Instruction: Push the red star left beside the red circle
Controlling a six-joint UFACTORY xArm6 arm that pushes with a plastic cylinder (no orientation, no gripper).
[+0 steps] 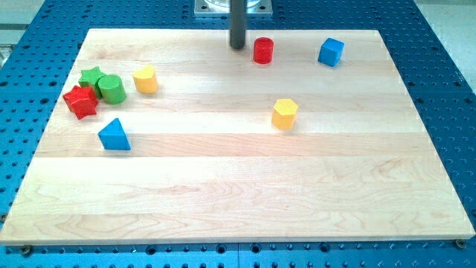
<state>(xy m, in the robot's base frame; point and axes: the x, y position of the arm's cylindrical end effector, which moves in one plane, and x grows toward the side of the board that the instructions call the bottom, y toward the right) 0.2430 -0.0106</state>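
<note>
The red star (81,102) lies at the view's left edge of the wooden board, touching a green star (91,76) and a green circle (111,88). The red circle (263,50) stands near the view's top, right of centre. My tip (237,46) is at the view's top, just left of the red circle with a small gap between them, and far right of the red star.
A yellow block (146,79) lies right of the green circle. A blue triangle (114,135) lies below the red star. A yellow hexagon (284,113) sits near the middle. A blue cube (331,52) is at the top right. The board (238,201) rests on a blue perforated table.
</note>
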